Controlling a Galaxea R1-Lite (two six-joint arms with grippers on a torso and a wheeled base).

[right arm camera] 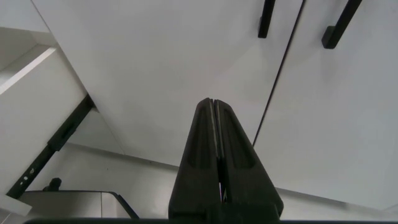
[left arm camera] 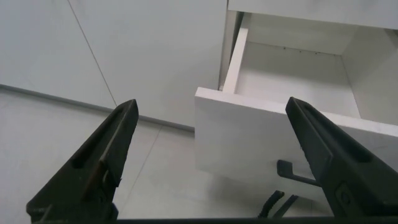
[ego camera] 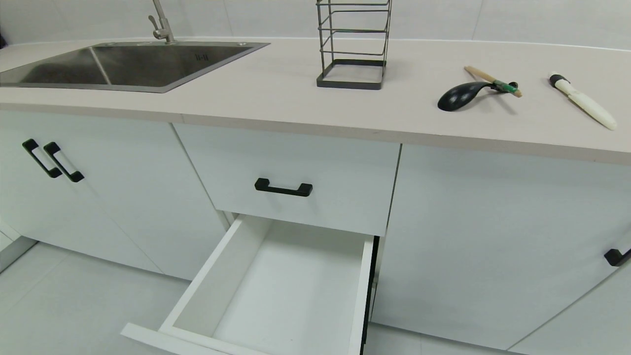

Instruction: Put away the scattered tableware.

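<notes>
the task is barely begun, as i judge it. the one step that looks done is the storage: the lower drawer (ego camera: 212, 276) stands pulled out at the bottom centre of the head view, under a closed upper drawer (ego camera: 325, 172) with a black handle. none of the tableware lies in it. all three pieces are on the countertop (ego camera: 276, 93) at the upper right of the head view: a black spoon (ego camera: 461, 95) lying bowl-down, a wooden-handled utensil (ego camera: 493, 81) with a green band that touches or crosses the spoon's handle end, and, apart from them near the right edge, a white-handled utensil (ego camera: 586, 103) with a dark tip. i cannot tell just what the last two are. a wire rack (ego camera: 352, 49) stands at upper centre and the sink (ego camera: 123, 61) at upper left. the left gripper (left arm camera: 211, 155) has its fingers spread wide with nothing between them, and looks onto the front of the open drawer. the right gripper (right arm camera: 214, 130) has its fingers pressed together, gripping nothing, and points at white cupboard doors (right arm camera: 155, 74). what is left is nearly everything — each of the three pieces has to be picked off the counter and brought down into the drawer, and the drawer probably closed afterwards.
</notes>
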